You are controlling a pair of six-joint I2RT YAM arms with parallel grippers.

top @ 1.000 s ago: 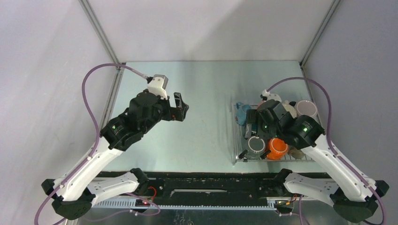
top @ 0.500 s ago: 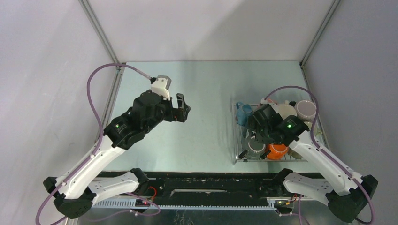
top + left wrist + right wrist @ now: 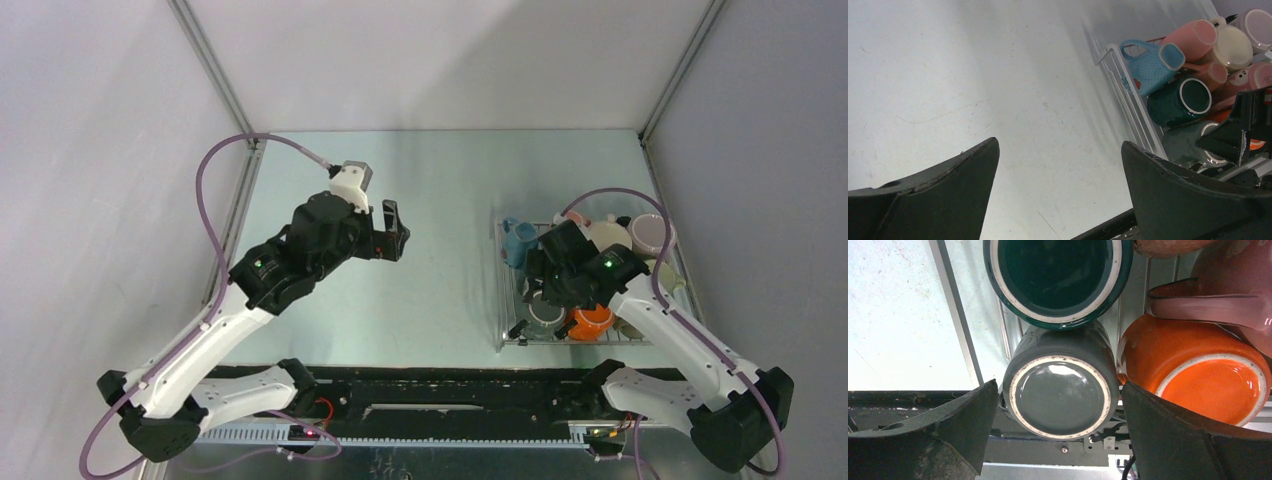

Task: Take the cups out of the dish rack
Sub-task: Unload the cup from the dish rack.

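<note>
Unloading falls to my right arm, by my reckoning. My left pincer point(image 3: 392, 228) hangs wide and empty over the surface point(image 3: 440, 190), well apart from the rack point(image 3: 500, 300) to its right. My right pincer point(image 3: 1059, 385), also wide and holding nothing, is poised at the rack's near left corner. The grey mug point(image 3: 1060, 400) lies dead ahead between the fingers, base facing me, its long axis seemingly running straight away. A teal mug point(image 3: 1058, 275) lies just beyond, and an orange mug point(image 3: 1193, 370) sits close on its right.

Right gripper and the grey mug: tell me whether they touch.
Cannot tell. In the right wrist view the open right gripper straddles the grey mug; neither gap nor contact shows plainly.
</note>
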